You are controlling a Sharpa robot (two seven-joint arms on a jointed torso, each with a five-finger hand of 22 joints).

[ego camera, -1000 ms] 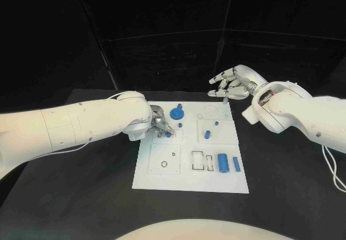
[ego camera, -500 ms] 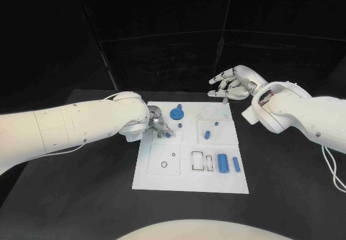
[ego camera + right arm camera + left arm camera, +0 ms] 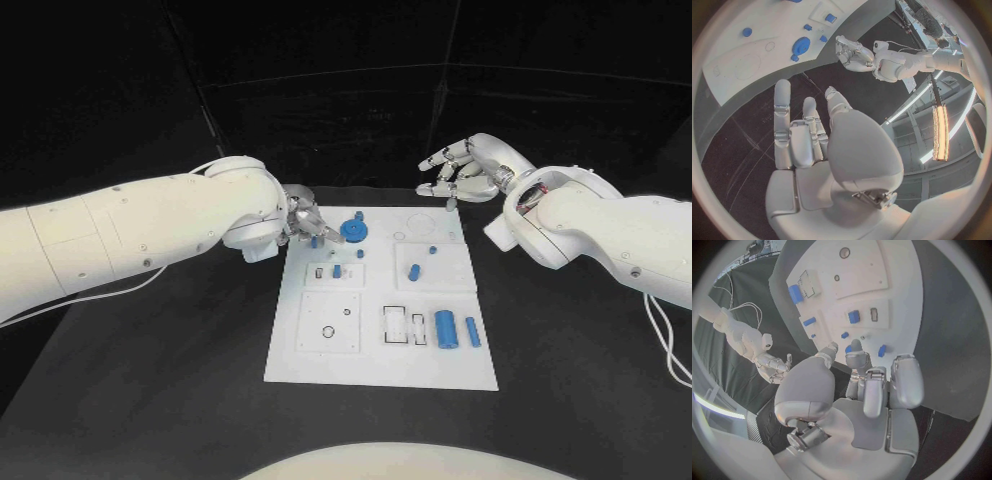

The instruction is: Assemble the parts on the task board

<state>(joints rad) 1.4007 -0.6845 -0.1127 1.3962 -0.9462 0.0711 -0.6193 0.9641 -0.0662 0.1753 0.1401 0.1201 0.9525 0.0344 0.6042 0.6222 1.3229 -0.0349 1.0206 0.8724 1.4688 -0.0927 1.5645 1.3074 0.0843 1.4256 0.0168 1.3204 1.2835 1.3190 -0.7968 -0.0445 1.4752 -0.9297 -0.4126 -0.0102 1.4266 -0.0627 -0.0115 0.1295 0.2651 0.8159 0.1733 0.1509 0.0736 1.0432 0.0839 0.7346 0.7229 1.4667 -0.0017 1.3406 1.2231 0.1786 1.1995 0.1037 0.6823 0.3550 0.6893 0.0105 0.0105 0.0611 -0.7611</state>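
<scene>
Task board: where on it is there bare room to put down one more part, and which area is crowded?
On the task board, the near strip, between the outlined slots and the near edge, is bare. The far right corner, by the faint ring outline, is free too. The far left is crowded: the left hand hovers beside the round blue part, with small blue pieces near.

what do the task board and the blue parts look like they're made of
Task board: looks like a rigid white plastic or painted plate, matte, with flat even colour, no glare, and thin dark outlines marked on it. Blue parts, such as the round one and the cylinder: probably moulded or printed plastic, with uniform saturated blue and a dull sheen.
</scene>
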